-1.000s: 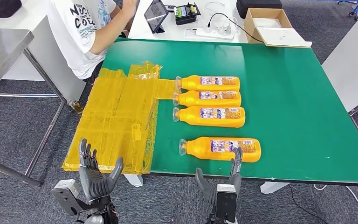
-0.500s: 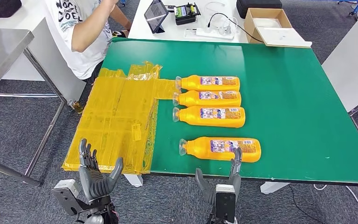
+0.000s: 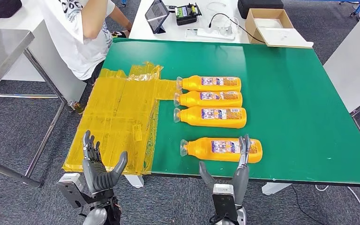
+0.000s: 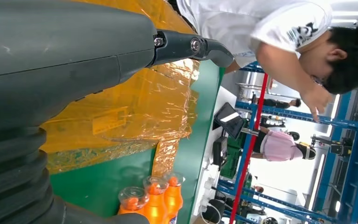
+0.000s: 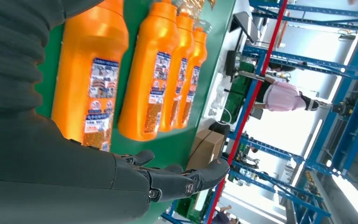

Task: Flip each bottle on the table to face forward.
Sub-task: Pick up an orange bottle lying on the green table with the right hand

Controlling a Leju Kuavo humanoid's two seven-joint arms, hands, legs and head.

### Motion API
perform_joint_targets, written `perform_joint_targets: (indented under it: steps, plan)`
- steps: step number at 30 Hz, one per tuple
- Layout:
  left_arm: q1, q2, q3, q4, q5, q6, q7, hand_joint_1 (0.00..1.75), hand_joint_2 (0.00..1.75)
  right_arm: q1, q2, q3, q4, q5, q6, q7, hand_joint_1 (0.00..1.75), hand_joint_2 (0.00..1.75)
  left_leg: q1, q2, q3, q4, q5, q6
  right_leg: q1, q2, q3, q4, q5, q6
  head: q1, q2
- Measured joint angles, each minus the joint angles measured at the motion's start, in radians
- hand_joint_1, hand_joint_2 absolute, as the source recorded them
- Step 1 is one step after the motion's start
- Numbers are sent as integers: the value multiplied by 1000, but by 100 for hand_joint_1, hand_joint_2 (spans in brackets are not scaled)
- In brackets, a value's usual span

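Two robot hands at near table edge, both empty, fingers spread: left hand (image 3: 98,171) below yellow plastic sheet (image 3: 117,122), right hand (image 3: 236,168) with fingertips over nearest bottle (image 3: 221,149). Beyond, three more bottles (image 3: 211,98) lie side by side on green table (image 3: 300,108). Person (image 3: 82,33) at far corner. Risk: smooth round bottle may roll off near edge if nudged.

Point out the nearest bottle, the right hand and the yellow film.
nearest bottle (image 3: 201,148), head view, orange body beside its label
right hand (image 3: 234,173), head view, palm
yellow film (image 3: 117,117), head view, middle of sheet
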Motion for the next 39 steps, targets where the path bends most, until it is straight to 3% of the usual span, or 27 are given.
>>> perform_joint_targets:
  steps: [6,12,17,20,27,33,39]
  plan:
    - [-14,1,0,10,-13,-2,-6,0,175,-9,-10,-13,-20,82,0,42,0,175,0,0,0,0,0,0,0,0,0,0,0,0,0,0]
    - [-39,3,6,20,-55,-27,-7,0,175,-75,-94,-36,-35,293,23,296,0,175,-1,0,0,0,0,0,-1,0,0,0,0,0,0,0]
    - [-41,3,15,21,-83,-43,-2,0,175,-122,-181,-74,-31,379,181,459,0,175,-1,0,0,0,0,0,-1,0,0,0,1,1,0,0]
    - [-41,3,24,20,-89,-51,-1,0,175,-138,-226,-90,-24,378,249,486,0,175,-1,-1,0,0,0,0,0,0,0,0,0,1,0,0]
    - [-41,3,36,21,-96,-55,0,0,175,-153,-276,-104,-15,390,293,523,0,175,0,0,-1,0,0,0,0,0,0,0,0,1,0,0]
    - [-42,3,51,28,-111,-68,8,0,175,-171,-340,-102,18,374,472,606,0,175,-1,-1,-1,0,0,1,-1,0,1,0,0,1,0,0]
    - [-59,3,59,49,-116,-80,11,0,175,-223,-389,-80,115,366,561,620,0,175,-1,-1,-1,0,0,1,0,0,1,0,0,1,0,0]
